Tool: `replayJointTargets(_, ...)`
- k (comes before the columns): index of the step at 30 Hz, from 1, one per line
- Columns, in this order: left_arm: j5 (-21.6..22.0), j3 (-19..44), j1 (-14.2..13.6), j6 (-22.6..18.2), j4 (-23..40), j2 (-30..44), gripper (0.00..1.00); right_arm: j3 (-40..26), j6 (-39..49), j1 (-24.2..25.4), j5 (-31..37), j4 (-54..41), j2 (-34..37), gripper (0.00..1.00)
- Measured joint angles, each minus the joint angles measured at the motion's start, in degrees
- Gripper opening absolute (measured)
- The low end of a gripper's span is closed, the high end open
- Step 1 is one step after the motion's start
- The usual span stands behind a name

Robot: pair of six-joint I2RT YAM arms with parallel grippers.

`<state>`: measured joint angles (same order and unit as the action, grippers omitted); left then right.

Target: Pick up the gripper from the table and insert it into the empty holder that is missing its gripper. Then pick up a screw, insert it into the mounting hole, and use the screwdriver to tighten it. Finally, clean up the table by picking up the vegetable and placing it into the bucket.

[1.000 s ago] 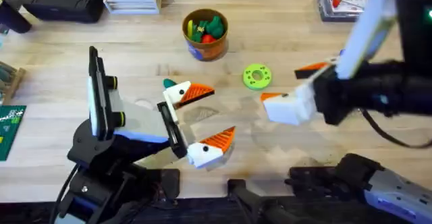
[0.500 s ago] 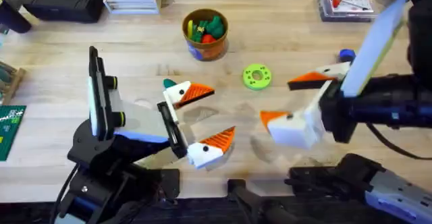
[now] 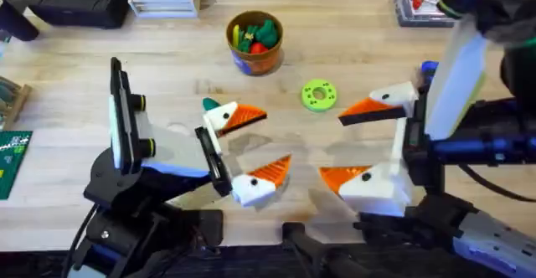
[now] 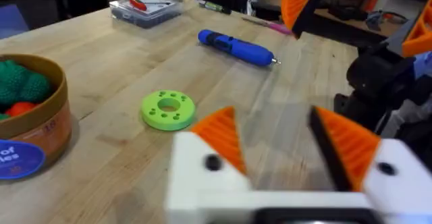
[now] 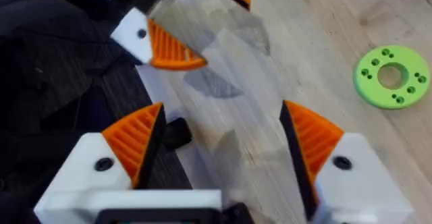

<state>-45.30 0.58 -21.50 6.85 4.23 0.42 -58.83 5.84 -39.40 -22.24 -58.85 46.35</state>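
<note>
- Comparing with a second ago: my right gripper (image 3: 356, 144) has shifted nearer the table (image 3: 84, 157) edge, jaws spread, empty.
- Left gripper (image 3: 260, 140) unmoved, open, empty.
- Screwdriver (image 4: 236, 46) still mostly covered in the overhead view.

Bright, even light falls from above on the table (image 3: 352, 52), its wood pale and free of glare. Soft, faint shadows lie under my two grippers near the table's front edge. My right gripper (image 3: 368, 140) smears with motion blur overhead, and the arm behind it looms large and soft. In my left wrist view my own fingers (image 4: 216, 140) sit out of focus, while the green disc (image 4: 168, 109) and screwdriver (image 4: 235, 46) stay fairly crisp
</note>
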Motion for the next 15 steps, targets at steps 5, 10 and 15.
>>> replayJointTargets(5,0.0,0.0,0.0,-0.3,0.0,0.0,0.26,0.0,0.4,0.0,-0.2,0.0,0.0,0.994)
replayJointTargets(10,0.0,0.0,0.0,-0.5,0.0,0.0,0.005,0.0,0.6,0.0,0.1,0.0,0.0,0.993)
replayJointTargets(15,0.0,0.0,0.0,-0.5,0.0,0.0,0.005,0.0,-0.1,0.1,3.5,0.0,0.0,0.993)
